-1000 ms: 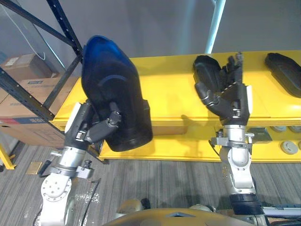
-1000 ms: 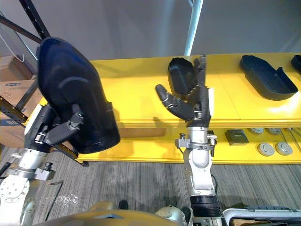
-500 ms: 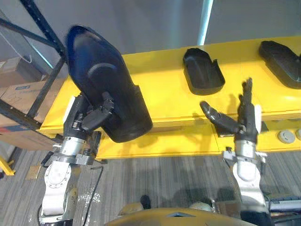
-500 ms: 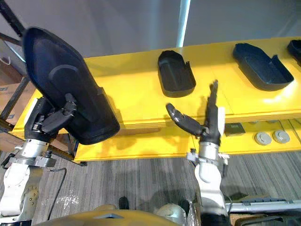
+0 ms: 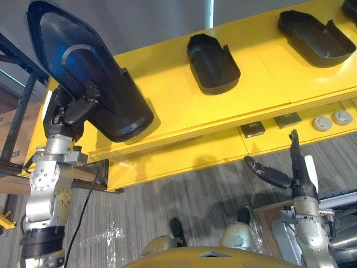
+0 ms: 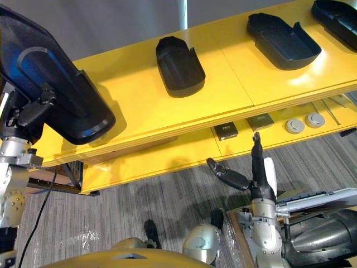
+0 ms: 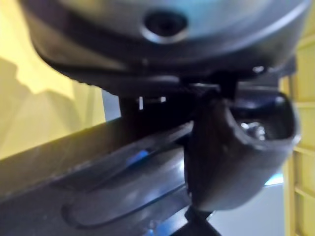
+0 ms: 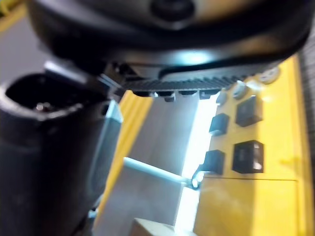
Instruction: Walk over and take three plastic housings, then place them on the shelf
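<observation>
Left eye view, held housing (image 5: pixel 83 78): a big dark glossy plastic shell, rounded at one end. It is raised on a slant at 10 o'clock, its lower end over the near edge of the yellow table (image 5: pixel 167 106).
Left eye view, left hand (image 5: pixel 70 111): at 9 o'clock, fingers curled round the held housing's rim from beneath.
Left eye view, second housing (image 5: pixel 212 62): at 12 o'clock on the table, hollow side up, well apart from the held one.
Left eye view, third housing (image 5: pixel 315 38): at 2 o'clock on the table, hollow side up, the same dark tray shape with a notch in one wall.
Left eye view, right hand (image 5: pixel 297 177): at 4 o'clock over the grey floor (image 5: pixel 184 190), fingers straight and upright, thumb spread wide, holding nothing.
Right eye view, fourth housing (image 6: pixel 337 14): at 2 o'clock on the table, cut off by the view's edge.
Right eye view, square parts (image 6: pixel 226 131): two small dark blocks on the yellow ledge under the tabletop, toward 3 o'clock.
Right eye view, round discs (image 6: pixel 294 125): two grey discs just beside the square parts, at 3 o'clock.
Left wrist view, grip: the thumb lies clamped against the dark wall of the held housing.
Right wrist view, table: its yellow front and the dark square parts show past the hand.
Change: a second ago the right hand stood raised beside the second housing at tabletop height; now it sits below the table's edge. The left hand's hold is unchanged, and the camera has moved.
</observation>
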{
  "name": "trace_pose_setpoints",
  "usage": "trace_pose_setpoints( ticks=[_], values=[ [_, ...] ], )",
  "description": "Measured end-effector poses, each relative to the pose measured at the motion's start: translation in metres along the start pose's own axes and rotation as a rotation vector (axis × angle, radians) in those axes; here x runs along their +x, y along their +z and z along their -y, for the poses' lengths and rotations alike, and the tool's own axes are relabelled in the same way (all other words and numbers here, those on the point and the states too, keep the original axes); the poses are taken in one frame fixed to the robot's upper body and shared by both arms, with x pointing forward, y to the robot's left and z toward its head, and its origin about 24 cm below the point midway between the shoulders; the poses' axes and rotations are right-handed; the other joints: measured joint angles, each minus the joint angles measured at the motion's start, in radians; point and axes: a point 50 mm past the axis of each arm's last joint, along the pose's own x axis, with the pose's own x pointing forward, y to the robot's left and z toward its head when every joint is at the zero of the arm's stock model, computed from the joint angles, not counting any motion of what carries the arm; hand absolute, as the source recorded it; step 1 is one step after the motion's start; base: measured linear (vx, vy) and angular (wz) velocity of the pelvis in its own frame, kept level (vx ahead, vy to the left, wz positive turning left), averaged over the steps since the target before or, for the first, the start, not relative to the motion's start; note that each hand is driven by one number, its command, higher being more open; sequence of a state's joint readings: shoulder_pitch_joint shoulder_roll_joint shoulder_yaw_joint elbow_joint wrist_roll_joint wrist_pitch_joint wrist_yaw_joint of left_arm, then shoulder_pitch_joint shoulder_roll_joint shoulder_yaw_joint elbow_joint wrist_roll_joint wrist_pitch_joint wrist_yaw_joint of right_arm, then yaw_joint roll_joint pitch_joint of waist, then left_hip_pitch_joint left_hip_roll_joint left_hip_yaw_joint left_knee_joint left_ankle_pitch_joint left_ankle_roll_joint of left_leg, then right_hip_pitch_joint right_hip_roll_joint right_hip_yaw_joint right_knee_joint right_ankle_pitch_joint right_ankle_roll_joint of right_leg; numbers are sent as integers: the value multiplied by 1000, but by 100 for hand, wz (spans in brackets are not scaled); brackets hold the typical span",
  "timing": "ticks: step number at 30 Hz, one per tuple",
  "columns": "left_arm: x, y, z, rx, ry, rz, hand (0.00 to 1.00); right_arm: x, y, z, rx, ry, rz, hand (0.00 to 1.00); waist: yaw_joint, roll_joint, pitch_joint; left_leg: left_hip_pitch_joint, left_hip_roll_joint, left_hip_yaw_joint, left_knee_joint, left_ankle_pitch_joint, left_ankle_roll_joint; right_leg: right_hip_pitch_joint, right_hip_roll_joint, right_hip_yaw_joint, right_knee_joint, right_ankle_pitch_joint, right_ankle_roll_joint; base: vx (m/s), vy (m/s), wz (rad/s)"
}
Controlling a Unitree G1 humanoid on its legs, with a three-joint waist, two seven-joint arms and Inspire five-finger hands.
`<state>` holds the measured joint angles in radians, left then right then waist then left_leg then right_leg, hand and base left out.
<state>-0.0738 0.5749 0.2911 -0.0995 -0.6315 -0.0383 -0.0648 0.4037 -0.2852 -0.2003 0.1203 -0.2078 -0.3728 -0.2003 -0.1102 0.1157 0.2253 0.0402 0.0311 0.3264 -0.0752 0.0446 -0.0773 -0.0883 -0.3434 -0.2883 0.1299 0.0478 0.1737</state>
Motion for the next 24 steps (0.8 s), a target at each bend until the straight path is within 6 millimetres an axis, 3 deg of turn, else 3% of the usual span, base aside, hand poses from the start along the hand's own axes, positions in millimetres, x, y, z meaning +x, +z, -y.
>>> trace_pose_setpoints(
  ticks=[4,9,12,24],
  values=[
    [31,10,-14,46,44,-18,0,-10,-19,-8,-31,34,-97,100,-10,-7,27,2,0,13,0,1,0,-15,1,22,12,-4,-3,0,-20,-9],
    [58,5,-21,83,41,-126,0,-21,-31,-21,-33,89,-163,100,-34,-33,49,1,4,33,0,-2,-3,-35,6,49,31,-13,-2,-19,-13,-12],
    [67,-6,-26,76,49,-219,0,-28,-35,-30,-29,127,-186,100,-45,-50,63,-1,15,44,2,-3,-7,-47,20,59,38,-17,-8,2,-32,-10],
    [92,21,-40,130,42,-211,0,-25,-25,-50,40,151,-157,100,-49,-60,126,-23,52,49,56,-17,-28,-71,38,71,99,-59,-31,0,-34,-1]
  ],
)
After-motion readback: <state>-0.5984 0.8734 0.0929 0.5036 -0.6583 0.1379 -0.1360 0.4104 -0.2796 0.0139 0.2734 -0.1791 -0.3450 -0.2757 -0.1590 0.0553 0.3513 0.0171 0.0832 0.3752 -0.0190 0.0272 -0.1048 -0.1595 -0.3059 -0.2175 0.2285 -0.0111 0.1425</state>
